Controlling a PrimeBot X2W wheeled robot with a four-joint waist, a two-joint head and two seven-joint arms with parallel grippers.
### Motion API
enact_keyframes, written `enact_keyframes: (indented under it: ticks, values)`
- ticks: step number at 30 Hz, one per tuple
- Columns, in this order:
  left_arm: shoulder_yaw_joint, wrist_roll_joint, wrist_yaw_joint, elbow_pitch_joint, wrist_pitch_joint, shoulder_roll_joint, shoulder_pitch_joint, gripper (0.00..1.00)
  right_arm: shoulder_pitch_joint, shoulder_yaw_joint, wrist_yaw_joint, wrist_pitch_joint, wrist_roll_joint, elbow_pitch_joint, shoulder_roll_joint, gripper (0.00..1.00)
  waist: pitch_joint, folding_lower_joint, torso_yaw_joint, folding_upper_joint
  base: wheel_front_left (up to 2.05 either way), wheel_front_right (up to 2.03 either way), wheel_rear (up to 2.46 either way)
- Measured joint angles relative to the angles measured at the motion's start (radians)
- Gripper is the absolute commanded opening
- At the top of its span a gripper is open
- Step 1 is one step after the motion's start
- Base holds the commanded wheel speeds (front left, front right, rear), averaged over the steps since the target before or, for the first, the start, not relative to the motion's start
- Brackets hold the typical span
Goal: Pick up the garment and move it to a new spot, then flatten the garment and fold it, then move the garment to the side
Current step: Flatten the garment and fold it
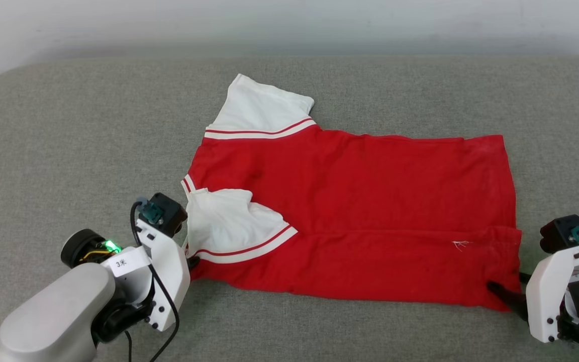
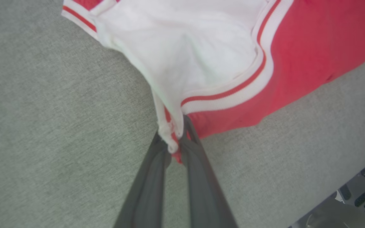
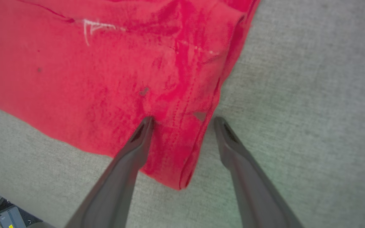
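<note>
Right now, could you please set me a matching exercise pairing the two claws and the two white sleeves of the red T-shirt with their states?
Things:
1. left claw
2. right claw
3. far white sleeve of the red short-sleeved T-shirt
4. near white sleeve

States:
A. folded in over the red body
B. open, fingers astride the red hem corner
C. spread flat on the grey woven cushion
D. shut on a pinch of fabric at the shirt's edge

Pairs: 1-D, 2-B, 3-C, 4-A
</note>
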Motion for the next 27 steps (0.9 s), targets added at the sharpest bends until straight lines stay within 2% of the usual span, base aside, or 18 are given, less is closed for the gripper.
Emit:
enact_keyframes:
  ticks: [1, 2, 3, 8, 13, 21, 27]
  values:
    - [0.000, -0.004, 0.000, 0.004, -0.004, 0.000, 0.003, 0.00, 0.000, 0.007, 0.000, -0.019, 0.006, 0.009, 0.002, 1.00, -0.002, 0.0000, -0.001, -0.0001, 0.00, 0.00, 0.00]
    - [0.001, -0.006, 0.000, 0.009, -0.009, 0.000, 0.007, 0.00, 0.000, 0.015, 0.000, -0.041, 0.007, 0.015, 0.001, 0.39, -0.005, 0.0000, -0.002, 0.0000, 0.00, 0.00, 0.00]
    - [0.002, -0.007, 0.000, 0.013, -0.014, 0.001, 0.015, 0.00, 0.000, 0.025, 0.000, -0.066, 0.005, 0.021, 0.000, 0.00, -0.009, 0.0000, -0.003, 0.0000, 0.00, 0.00, 0.00]
    - [0.005, -0.025, 0.002, 0.025, -0.033, 0.013, 0.048, 0.00, -0.002, 0.053, 0.002, -0.150, 0.018, 0.025, -0.011, 0.00, -0.045, 0.0001, -0.012, 0.0000, 0.00, 0.00, 0.00]
    - [0.010, -0.045, 0.009, 0.004, -0.034, 0.037, 0.077, 0.00, 0.027, 0.049, 0.002, -0.198, 0.043, -0.017, -0.056, 0.00, -0.088, 0.0000, -0.017, 0.0000, 0.00, 0.00, 0.00]
    - [0.007, -0.079, 0.051, -0.065, -0.034, 0.075, 0.167, 0.00, 0.118, 0.017, 0.002, -0.201, 0.069, -0.118, -0.117, 0.00, -0.122, 0.0000, -0.024, 0.0000, 0.00, 0.00, 0.00]
    - [0.003, -0.094, 0.081, -0.088, -0.040, 0.083, 0.204, 0.00, 0.159, -0.028, 0.003, -0.168, 0.073, -0.140, -0.116, 0.00, -0.103, 0.0000, -0.029, 0.0000, 0.00, 0.00, 0.00]
